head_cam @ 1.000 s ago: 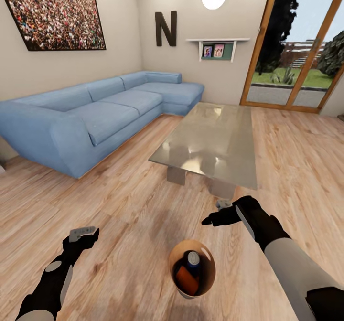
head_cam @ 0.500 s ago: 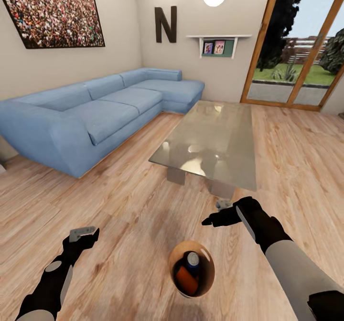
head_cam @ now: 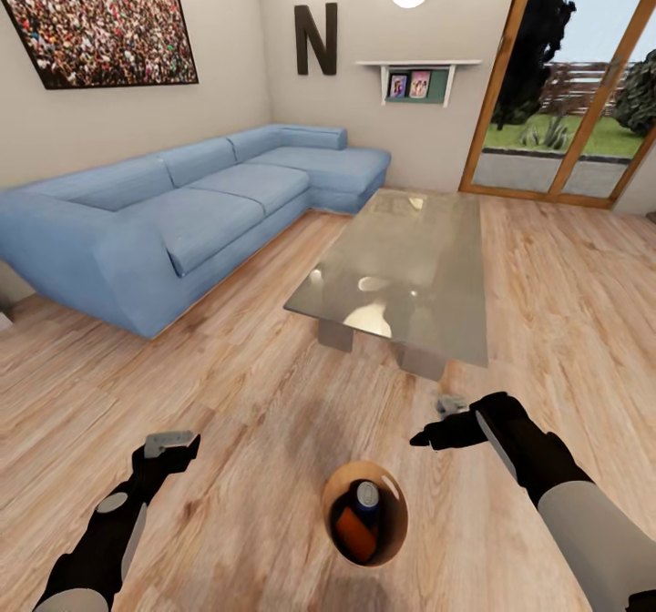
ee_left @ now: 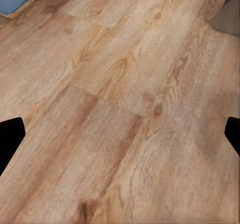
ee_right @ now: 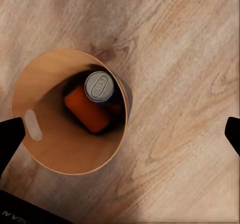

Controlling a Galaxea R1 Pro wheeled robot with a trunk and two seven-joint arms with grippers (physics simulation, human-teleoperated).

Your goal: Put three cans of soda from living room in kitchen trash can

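The tash can [head_cam: 390, 495], copper-brown inside, stands on the wood floor of the living room between my arms. Inside it, an orange can of soda [head_cam: 355, 533] lies beside a dark blue one [head_cam: 367, 495] with a silver top. In the right wrist view the tash can [ee_right: 55, 144] is seen from above, holding the orange can [ee_right: 87, 111] and the blue can [ee_right: 100, 86]. My right gripper [head_cam: 439, 432] hangs open above and to the right of the bin, empty [ee_right: 120, 136]. My left gripper [head_cam: 169, 448] is open over bare floor [ee_left: 120, 134].
A glass coffee table [head_cam: 401, 270] stands just ahead. A long light-blue corner sofa [head_cam: 182, 216] runs along the left wall. Glass garden doors [head_cam: 565, 93] are at the back right. Wood floor [head_cam: 237, 393] spreads around the bin.
My right gripper has drawn to the right and nearer to me, away from above the bin. The head view has tipped slightly downward. The cans and bin rest as before.
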